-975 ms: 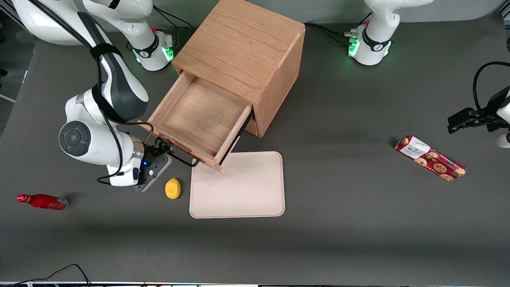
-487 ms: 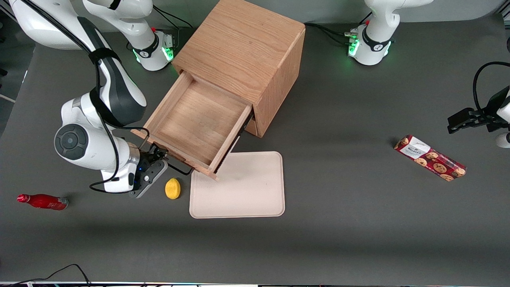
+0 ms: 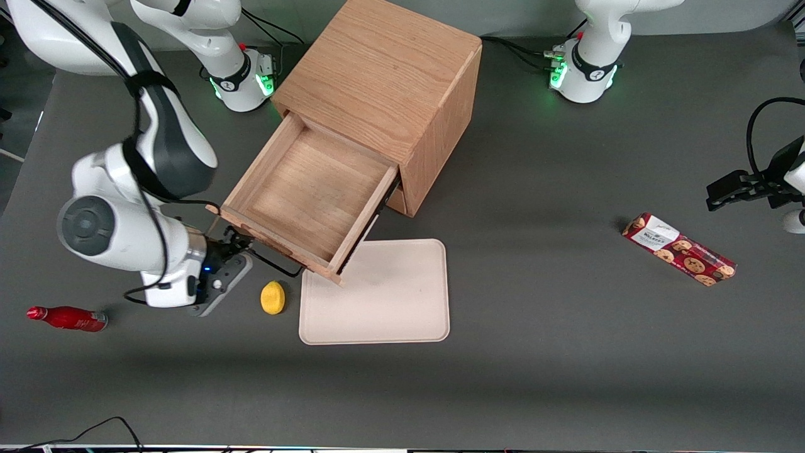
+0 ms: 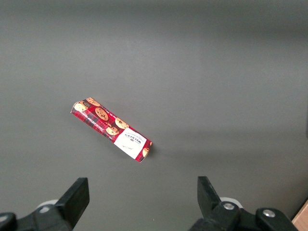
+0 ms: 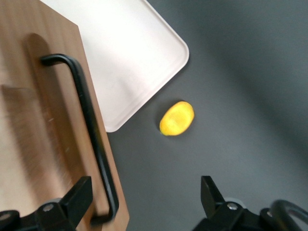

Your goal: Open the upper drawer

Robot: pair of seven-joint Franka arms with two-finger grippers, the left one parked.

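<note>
Front view, centre-left of the frame: the upper drawer stands pulled well out of the oak cabinet, its long axis running diagonally from the cabinet toward the lower left. Its front panel faces the gripper, and one corner overhangs the cream tray. The black bar handle runs along that panel. The jaws stand apart, off the handle. A lemon lies on the worktop beside the tray.
</note>
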